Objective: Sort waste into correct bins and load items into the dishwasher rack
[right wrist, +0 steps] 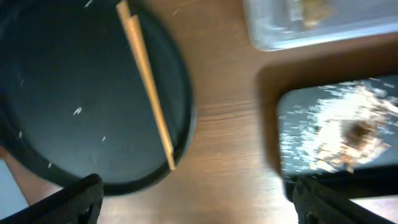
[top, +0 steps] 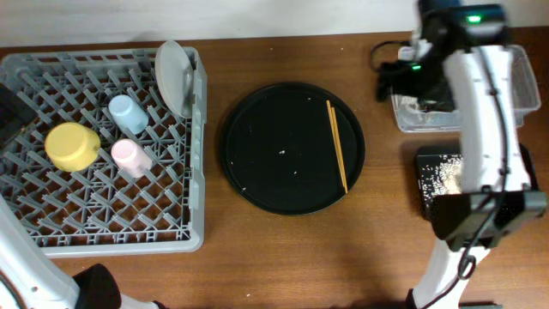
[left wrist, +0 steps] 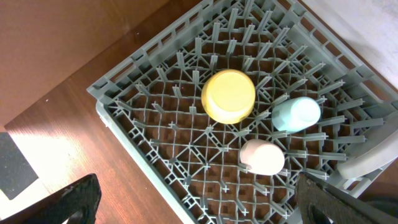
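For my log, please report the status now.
Left pincer open, empty. Right pincer open, empty. Chopsticks on round black tray, not yet in rack. Nothing on them.

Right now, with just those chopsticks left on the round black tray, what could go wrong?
The chopsticks are thin and lie flat near the rim of the round black tray, so the open right gripper may grab only one or nudge them off. In the dishwasher rack, they could slip through the open lattice. The rice in the shallow black tray sits close beside; a swinging arm might scatter it.
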Motion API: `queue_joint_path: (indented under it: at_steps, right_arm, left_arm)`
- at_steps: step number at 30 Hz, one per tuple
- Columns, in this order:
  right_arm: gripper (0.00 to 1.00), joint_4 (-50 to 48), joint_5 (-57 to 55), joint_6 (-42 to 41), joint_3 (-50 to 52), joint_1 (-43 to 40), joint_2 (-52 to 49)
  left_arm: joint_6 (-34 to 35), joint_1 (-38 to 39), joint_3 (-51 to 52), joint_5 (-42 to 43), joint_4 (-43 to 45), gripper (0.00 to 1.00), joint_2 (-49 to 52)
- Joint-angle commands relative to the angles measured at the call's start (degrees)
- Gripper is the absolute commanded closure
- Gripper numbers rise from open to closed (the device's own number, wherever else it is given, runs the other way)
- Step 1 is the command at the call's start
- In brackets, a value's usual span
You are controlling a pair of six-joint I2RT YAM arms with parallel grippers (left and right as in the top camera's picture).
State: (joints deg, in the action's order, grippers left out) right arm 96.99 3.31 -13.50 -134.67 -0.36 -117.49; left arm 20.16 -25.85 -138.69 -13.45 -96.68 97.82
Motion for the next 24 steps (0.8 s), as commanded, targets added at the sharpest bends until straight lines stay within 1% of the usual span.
queue_joint_path:
  at_steps: [1,3,5,7,9,12,15,16,18,19,21,22,24]
  right_arm:
    - [0.02,0.37,3.04,-0.11,-0.85,-6.95,4.52]
    - [0.02,0.37,3.23,3.32,2.8,-11.13,8.94]
    - [0.02,0.35,0.72,3.85,10.08,-15.67,13.77]
    - [0.02,0.35,0.74,3.61,14.73,-21.2,15.93]
    - [0.02,0.35,1.18,3.61,17.42,-28.76,15.93]
    - [0.02,0.35,1.16,3.63,17.9,-32.35,15.91]
    - [0.01,0.11,1.16,3.63,17.9,-32.81,15.91]
    - [0.02,0.13,1.14,3.63,17.9,-32.7,15.91]
    - [0.02,0.11,1.14,3.63,17.9,-32.72,15.89]
    - [0.02,0.13,1.16,3.63,17.9,-32.72,15.89]
    - [0.02,0.13,1.14,3.63,17.9,-32.7,15.89]
    - [0.02,0.11,1.14,3.63,17.9,-32.72,15.89]
    - [0.02,0.11,1.14,3.63,17.9,-32.72,15.89]
  left_arm:
    - [-0.66,-0.2,0.02,0.17,-0.02,0.01,-0.44]
    - [-0.68,-0.2,0.02,0.17,-0.02,0.01,-0.44]
    - [-0.68,-0.22,0.02,0.17,-0.02,0.01,-0.44]
    - [-0.68,-0.2,0.02,0.17,-0.02,0.01,-0.44]
    - [-0.68,-0.22,0.02,0.17,-0.02,0.01,-0.44]
    - [-0.68,-0.2,0.02,0.17,-0.02,0.01,-0.44]
    - [1.09,-0.2,0.02,0.96,0.66,0.01,-0.44]
    - [4.7,-0.2,0.02,7.45,0.04,0.01,-0.44]
    - [3.98,-0.15,0.09,28.41,-0.04,0.01,-0.46]
    - [-2.08,0.5,0.72,44.02,-0.04,0.01,-0.46]
    - [-11.78,4.04,2.75,60.5,-0.02,0.01,-0.46]
    - [-12.55,8.66,4.81,61.35,-0.02,0.01,-0.46]
    - [-11.85,17.2,9.11,54.4,-0.04,0.01,-0.46]
